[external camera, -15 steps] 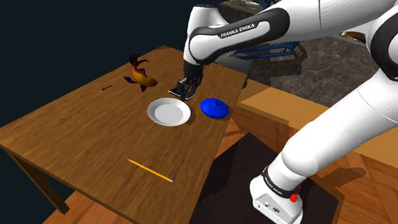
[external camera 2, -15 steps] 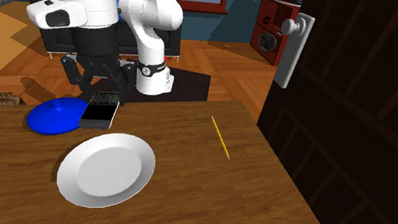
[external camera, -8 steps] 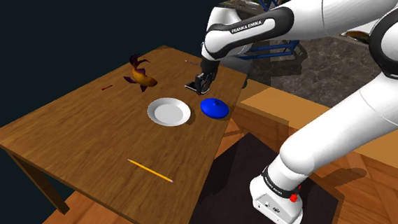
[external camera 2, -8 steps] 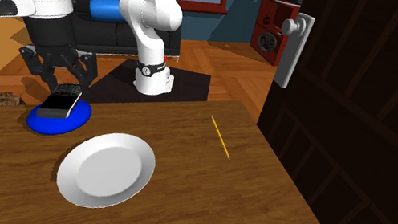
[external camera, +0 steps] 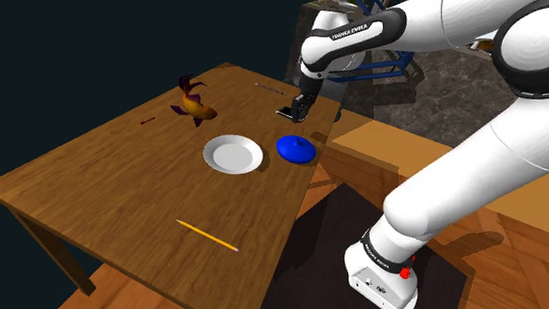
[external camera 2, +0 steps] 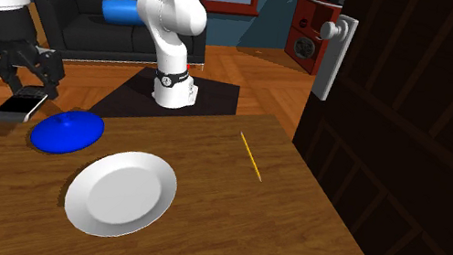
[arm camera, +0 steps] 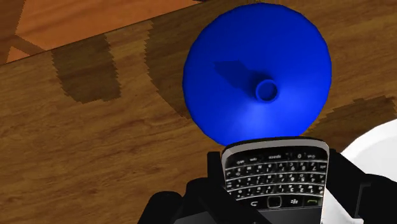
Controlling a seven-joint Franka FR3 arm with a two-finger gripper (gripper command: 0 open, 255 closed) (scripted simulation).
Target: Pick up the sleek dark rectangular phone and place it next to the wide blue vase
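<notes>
1. The phone is pinched between the fingers of the gripper and is held above the counter, near the blue vase.
2. The phone is best lowered flat onto bare wood just beside the vase, without the vase being nudged.
3. The grip should be released only once the phone is judged to rest on the counter, whose edge lies close by.
4. In the wrist view the phone's keypad and the vase's narrow neck are seen from above.
5. In the second exterior view the phone's tilt and its gap above the counter are shown, with the white plate in front of the vase.
</notes>
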